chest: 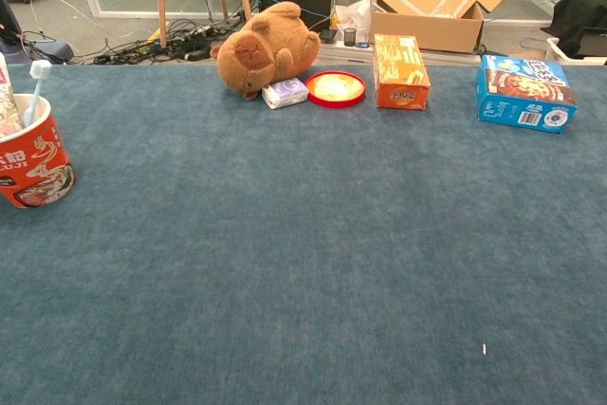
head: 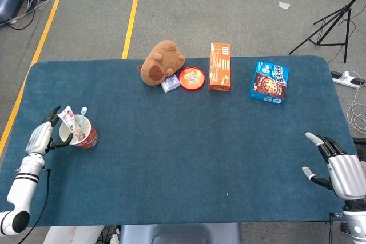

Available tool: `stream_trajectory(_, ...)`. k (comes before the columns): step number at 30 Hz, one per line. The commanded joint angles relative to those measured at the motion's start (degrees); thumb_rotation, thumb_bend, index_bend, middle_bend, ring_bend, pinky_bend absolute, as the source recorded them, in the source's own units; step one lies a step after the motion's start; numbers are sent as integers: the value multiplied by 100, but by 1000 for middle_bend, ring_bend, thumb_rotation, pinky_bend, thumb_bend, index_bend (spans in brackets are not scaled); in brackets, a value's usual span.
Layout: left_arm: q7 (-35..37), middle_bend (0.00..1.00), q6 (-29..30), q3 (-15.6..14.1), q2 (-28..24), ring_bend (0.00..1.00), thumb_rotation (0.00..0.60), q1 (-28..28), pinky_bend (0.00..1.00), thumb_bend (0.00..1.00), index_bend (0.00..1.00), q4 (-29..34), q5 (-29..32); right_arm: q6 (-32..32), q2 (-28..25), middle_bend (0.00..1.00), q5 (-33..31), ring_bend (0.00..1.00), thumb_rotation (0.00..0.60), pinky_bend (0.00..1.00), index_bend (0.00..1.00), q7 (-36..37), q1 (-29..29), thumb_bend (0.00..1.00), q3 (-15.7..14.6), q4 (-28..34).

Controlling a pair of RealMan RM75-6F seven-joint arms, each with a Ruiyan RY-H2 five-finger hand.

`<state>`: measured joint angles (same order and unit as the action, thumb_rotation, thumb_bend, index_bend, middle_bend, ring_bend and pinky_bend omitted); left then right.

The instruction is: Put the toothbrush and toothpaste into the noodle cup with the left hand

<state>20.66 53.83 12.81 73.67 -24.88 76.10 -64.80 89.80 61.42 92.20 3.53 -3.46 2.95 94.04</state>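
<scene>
The red and white noodle cup (head: 82, 134) stands upright near the table's left edge and shows at the left border of the chest view (chest: 33, 163). A light blue toothbrush (head: 83, 116) (chest: 35, 87) stands in it, head up. A toothpaste tube (head: 70, 120) (chest: 7, 101) leans in it beside the brush. My left hand (head: 40, 137) is just left of the cup, fingers apart and holding nothing, with the thumb curved toward the cup's side. My right hand (head: 337, 167) hovers above the table's right front edge, fingers spread and empty. The chest view shows neither hand.
Along the far side lie a brown plush animal (head: 162, 62), a small white pack (head: 170, 84), a round red tin (head: 191, 78), an orange box (head: 220, 66) and a blue cookie box (head: 269, 82). The blue cloth table (head: 189, 147) stretches between the hands.
</scene>
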Motion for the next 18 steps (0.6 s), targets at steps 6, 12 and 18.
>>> stream_trajectory(6,62,0,25,0,-7,0,600,41,0,377,208,-17,-12,-9,-1,256,10,237,600,596,191,-15,-9,157,-1,9)
stream_trajectory(12,90,0,35,-2,-14,0,600,62,0,377,208,-32,-26,-6,1,256,8,237,600,596,191,-17,-7,157,-1,9)
stream_trajectory(18,117,0,65,-2,-33,0,600,93,0,377,208,-8,-41,-14,5,256,0,237,600,596,191,-13,-11,157,0,5)
